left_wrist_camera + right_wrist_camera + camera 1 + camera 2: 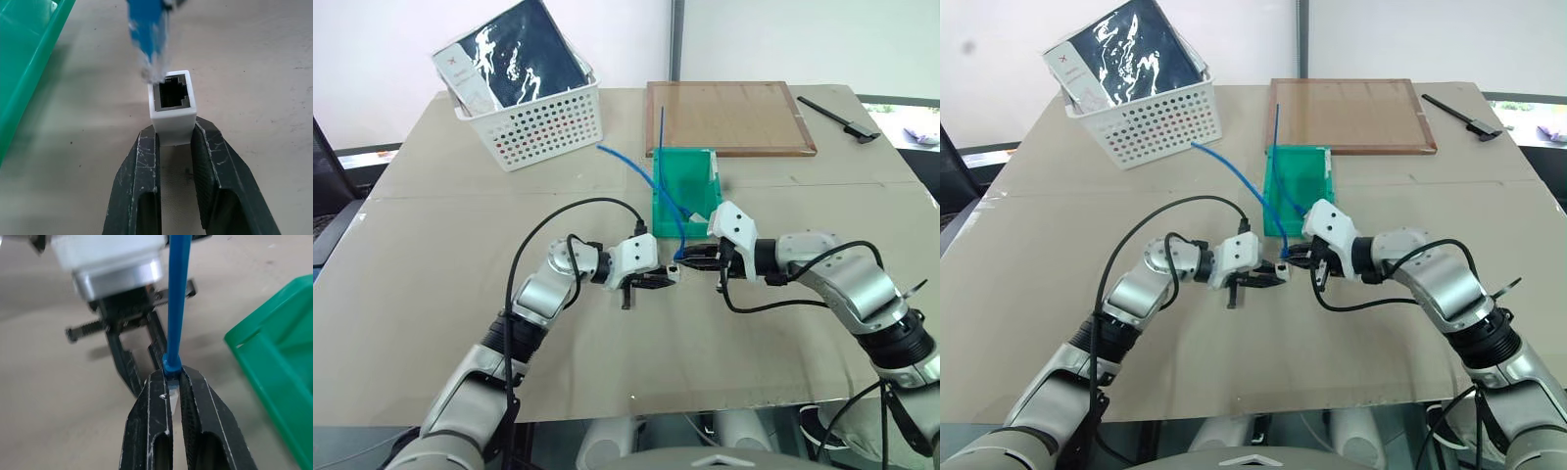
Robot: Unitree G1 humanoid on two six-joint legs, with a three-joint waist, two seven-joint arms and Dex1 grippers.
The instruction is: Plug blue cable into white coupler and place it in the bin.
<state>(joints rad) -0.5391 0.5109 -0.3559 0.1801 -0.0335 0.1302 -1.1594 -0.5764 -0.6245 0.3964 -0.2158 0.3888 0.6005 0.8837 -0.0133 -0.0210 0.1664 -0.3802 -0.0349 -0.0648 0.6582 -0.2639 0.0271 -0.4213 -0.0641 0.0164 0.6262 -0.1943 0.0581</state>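
We see the cable [148,36] blurred in the left wrist view, its plug tip soft against the coupler [172,108], so we cannot tell whether they touch. In the right wrist view the plug sits mostly hidden between the right pincer [174,382] fingers, and the bin [281,377] runs off the edge.

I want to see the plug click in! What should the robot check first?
1. Left tool holds the coupler firmly: ok.
2. Right tool grips the cable at its plug end: ok.
3. Coupler's socket faces the plug, nothing inside it: ok.
4. Plug lined up with the socket: not ok, it sits just off the socket's edge.
5. Plug turned the right way round to fit: cannot tell.
6. Bin close by with room inside: ok, though another cable stands in it.
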